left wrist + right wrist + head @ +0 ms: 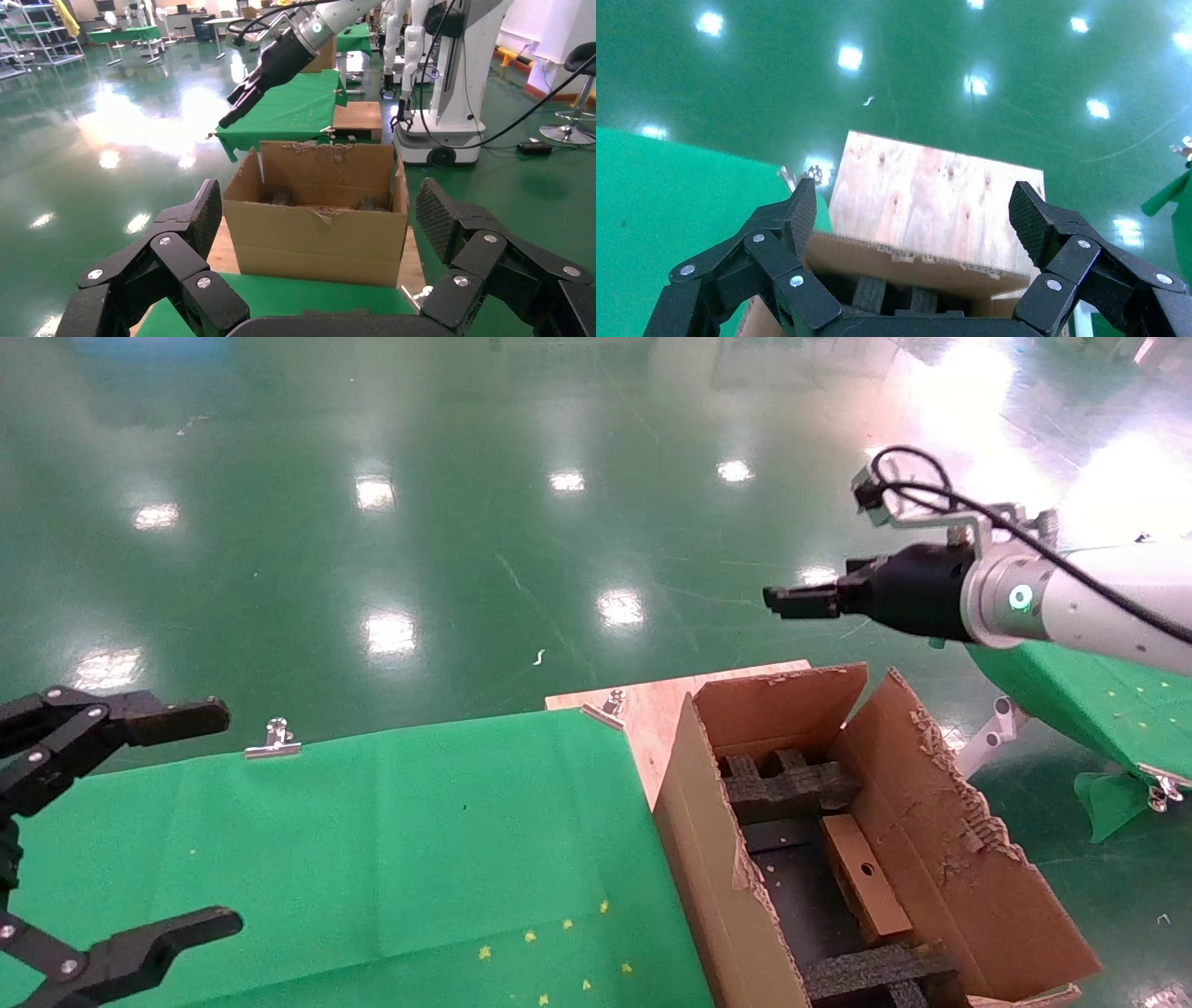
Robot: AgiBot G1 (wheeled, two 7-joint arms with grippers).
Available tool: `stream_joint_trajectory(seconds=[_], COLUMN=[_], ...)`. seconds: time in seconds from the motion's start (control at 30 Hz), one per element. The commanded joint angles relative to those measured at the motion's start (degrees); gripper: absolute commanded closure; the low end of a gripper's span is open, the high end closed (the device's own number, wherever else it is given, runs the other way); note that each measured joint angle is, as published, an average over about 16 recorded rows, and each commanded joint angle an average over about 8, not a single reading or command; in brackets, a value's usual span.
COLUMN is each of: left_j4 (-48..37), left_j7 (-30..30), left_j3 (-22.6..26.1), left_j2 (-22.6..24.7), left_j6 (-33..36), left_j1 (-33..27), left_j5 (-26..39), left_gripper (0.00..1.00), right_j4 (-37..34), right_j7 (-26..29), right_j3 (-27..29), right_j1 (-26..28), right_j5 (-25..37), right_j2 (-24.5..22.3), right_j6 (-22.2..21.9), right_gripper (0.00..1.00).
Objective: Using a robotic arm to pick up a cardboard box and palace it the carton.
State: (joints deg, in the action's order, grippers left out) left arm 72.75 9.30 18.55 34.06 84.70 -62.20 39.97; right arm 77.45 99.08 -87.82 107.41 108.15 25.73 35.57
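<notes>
The small brown cardboard box [864,876] lies inside the large carton [968,877], against its right wall, between black foam inserts [787,786]. My right gripper [796,601], on the white arm, is open and empty, held high above the carton's far end; in its own view the gripper [914,210] looks down on the carton's far flap [905,263]. My left gripper [209,817] is open and empty, high at the left over the green cloth; in its own view the left gripper [320,214] faces the carton's side [316,239].
The carton stands on a plywood board [652,705] beside a green-clothed table [391,840] held with metal clips [272,740]. Another green-covered table [1099,696] stands to the right. A shiny green floor [466,523] lies around.
</notes>
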Motion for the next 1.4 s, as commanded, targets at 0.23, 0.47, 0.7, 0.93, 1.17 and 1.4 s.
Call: stream_joint_trajectory(seconds=[0.23,0.47,0.7,0.93,1.17,1.4], left_j4=[0.0,0.0,0.0,0.0,0.0,0.0], left_j7=[0.0,0.0,0.0,0.0,0.0,0.0], left_j3=[0.0,0.0,0.0,0.0,0.0,0.0], left_j2=[0.0,0.0,0.0,0.0,0.0,0.0], left_j6=[0.0,0.0,0.0,0.0,0.0,0.0], left_j1=[0.0,0.0,0.0,0.0,0.0,0.0], left_j5=[0.0,0.0,0.0,0.0,0.0,0.0], left_gripper=[0.00,0.00,0.00,0.00,0.00,0.00], right_j4=[0.2,0.0,-0.5,-1.0,-1.4,-1.9], right_j7=[-0.8,-4.2,-13.9,-24.2,-34.5,-44.6], right_j3=[0.5,3.3,11.2,19.5,27.9,36.2], right_j1=[0.6,-1.6,-6.7,-12.1,-17.5,-22.9], right_j5=[-1.2,-3.5,-10.8,-18.4,-26.1,-33.7], right_j2=[-0.1,0.3,1.4,2.4,3.5,4.6], right_j6=[-0.3,1.8,7.4,13.3,19.2,25.0], right_gripper=[0.00,0.00,0.00,0.00,0.00,0.00])
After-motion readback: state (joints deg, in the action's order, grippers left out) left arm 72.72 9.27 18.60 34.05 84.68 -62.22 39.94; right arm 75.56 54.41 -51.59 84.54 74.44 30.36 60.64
